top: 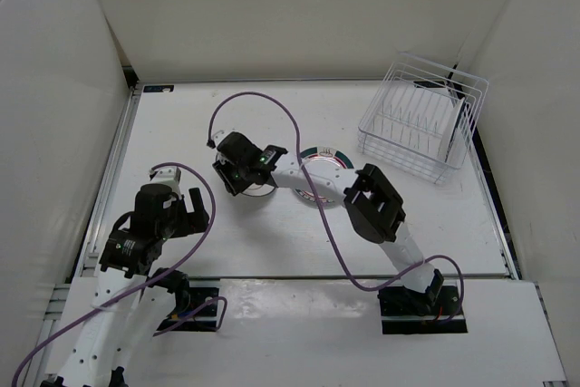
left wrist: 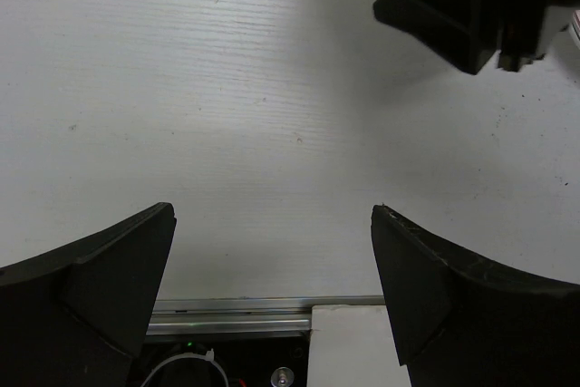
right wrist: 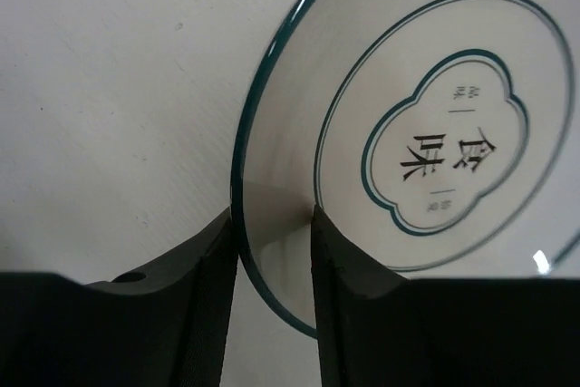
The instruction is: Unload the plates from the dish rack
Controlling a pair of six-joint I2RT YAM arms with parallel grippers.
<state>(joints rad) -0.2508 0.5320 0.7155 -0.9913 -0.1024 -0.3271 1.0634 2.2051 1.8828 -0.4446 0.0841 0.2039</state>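
1. The plate with the thin dark rim and the central drawing (right wrist: 453, 133) is tilted, with an edge still off the table (top: 227, 115), left of the middle. Its edge is being straddled by the right tool (right wrist: 272, 215).
2. The right tool's jaws are being held partly apart, with one finger (right wrist: 204, 296) outside the rim and the other over the plate's face. The gap is wider than the rim, so nothing appears to be gripped.
3. The plate with the green rim and red ring (top: 328, 157) is lying flat on the table just to the right of the first plate. Its near side is being covered by the right arm (top: 372, 201).
4. The dish rack (top: 379, 101) is standing at the far right corner of the table, well apart from both plates.
5. The left tool (left wrist: 272, 210) is being held wide open above the table near its left front. Nothing is being held between its fingers.
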